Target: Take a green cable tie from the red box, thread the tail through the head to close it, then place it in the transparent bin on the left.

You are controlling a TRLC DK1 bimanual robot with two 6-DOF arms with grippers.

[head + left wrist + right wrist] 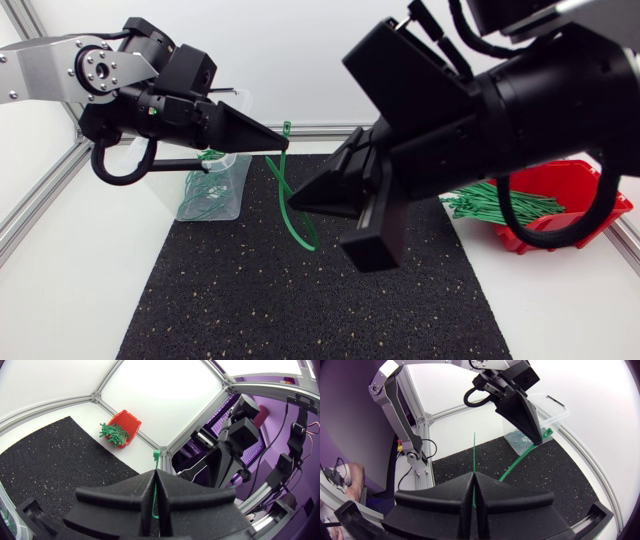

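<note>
A green cable tie [300,228] hangs in a loop over the black mat, held at both ends. My left gripper [280,143] is shut on it just below its head [157,455], which sticks up past the fingertips. My right gripper [297,198] is shut on the tail [474,450], whose thin tip pokes out ahead of the fingers. The two grippers stand close together, tip to tip, above the mat's far edge. The red box [575,180] at the right holds several green ties [500,200]. The transparent bin [235,180] stands at the far left, behind the left gripper.
The black speckled mat [300,300] covers the middle of the white table. A few green ties [203,190] lie in the transparent bin. An aluminium frame rail [40,200] runs along the table's left edge.
</note>
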